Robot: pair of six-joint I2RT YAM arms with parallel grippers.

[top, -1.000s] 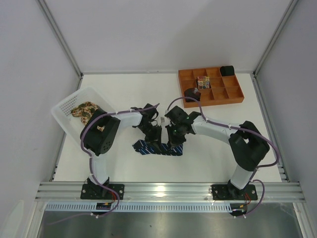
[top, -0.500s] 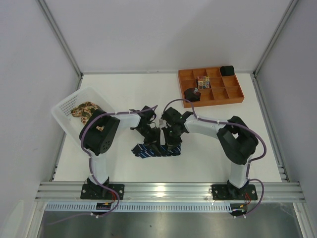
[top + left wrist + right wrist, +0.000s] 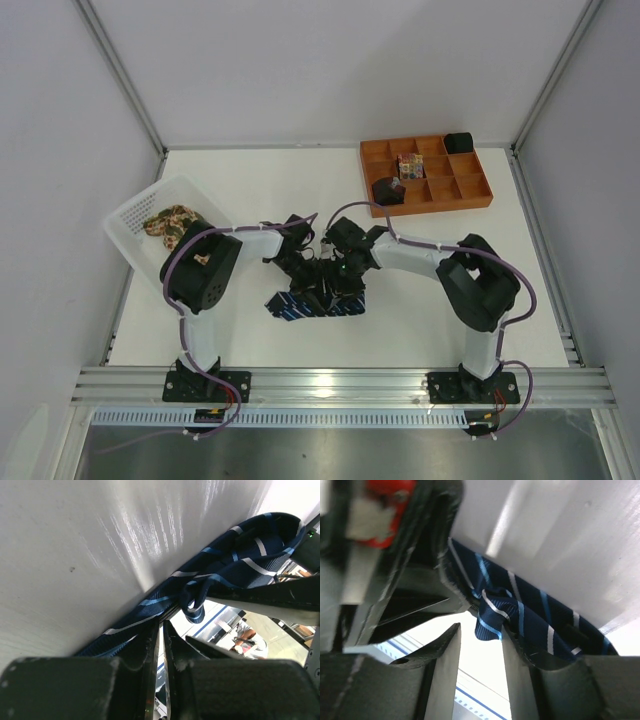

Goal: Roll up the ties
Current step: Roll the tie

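A white table (image 3: 250, 180) is enclosed by plain pale walls (image 3: 330, 60) at the back and both sides, joined by grey corner posts (image 3: 120, 73). An aluminium rail (image 3: 340, 380) is fitted along the near edge. Streaked glare is seen on the tabletop.

From above, the 2 arms crowded so closely over the navy tie (image 3: 315, 303) that its middle and the tips of the left gripper (image 3: 312, 275) and right gripper (image 3: 342, 280) were lost to me. The tan tie (image 3: 168, 220) lay half covered by the left arm's joint (image 3: 205, 268). In the left wrist view the navy cloth slid behind the fingers (image 3: 145, 650), so any pinch stayed unclear, while the right wrist view's upper left was blur, and 2 dark lumps (image 3: 387, 189) in the tray (image 3: 470, 195) were too small to name.
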